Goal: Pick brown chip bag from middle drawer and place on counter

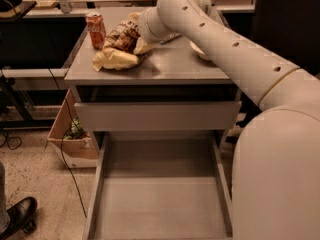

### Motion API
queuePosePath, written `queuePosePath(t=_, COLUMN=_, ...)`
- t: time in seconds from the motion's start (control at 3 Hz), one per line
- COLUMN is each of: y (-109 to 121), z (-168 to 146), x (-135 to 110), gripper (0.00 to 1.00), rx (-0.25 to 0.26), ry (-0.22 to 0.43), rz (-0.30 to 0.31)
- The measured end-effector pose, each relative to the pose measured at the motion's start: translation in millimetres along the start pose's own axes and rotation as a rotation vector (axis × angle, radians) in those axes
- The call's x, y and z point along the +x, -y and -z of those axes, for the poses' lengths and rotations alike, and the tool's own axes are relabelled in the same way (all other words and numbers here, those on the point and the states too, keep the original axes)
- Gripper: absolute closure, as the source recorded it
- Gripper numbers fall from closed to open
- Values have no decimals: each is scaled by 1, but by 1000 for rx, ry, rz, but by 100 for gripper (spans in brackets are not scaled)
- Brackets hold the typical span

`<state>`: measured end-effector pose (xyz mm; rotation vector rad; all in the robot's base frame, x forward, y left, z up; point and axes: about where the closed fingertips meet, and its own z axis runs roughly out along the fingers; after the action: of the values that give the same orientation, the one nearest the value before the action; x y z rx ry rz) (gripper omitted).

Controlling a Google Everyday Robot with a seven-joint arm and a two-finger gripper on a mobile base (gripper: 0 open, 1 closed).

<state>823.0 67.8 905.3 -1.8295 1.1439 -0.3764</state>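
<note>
The brown chip bag [119,48], dark brown with cream-yellow ends, lies on the left part of the grey counter [170,66]. My gripper [139,33] is at the end of the white arm, right at the bag's upper right side and mostly hidden behind the wrist. The middle drawer [160,199], a wide shallow grey tray, is pulled out at the bottom and holds nothing.
A red soda can [96,29] stands at the counter's far left, next to the bag. A white bowl [200,50] sits behind my arm. A drawer with a plain grey front [157,115] is under the counter. A cardboard box [70,136] and a shoe [17,216] are on the floor at left.
</note>
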Motion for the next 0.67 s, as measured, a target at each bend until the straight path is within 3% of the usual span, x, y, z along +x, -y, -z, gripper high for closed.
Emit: queuePosePath(t=0.67, y=0, z=28, x=-4, gripper=0, rx=-51, ry=-78, rz=27)
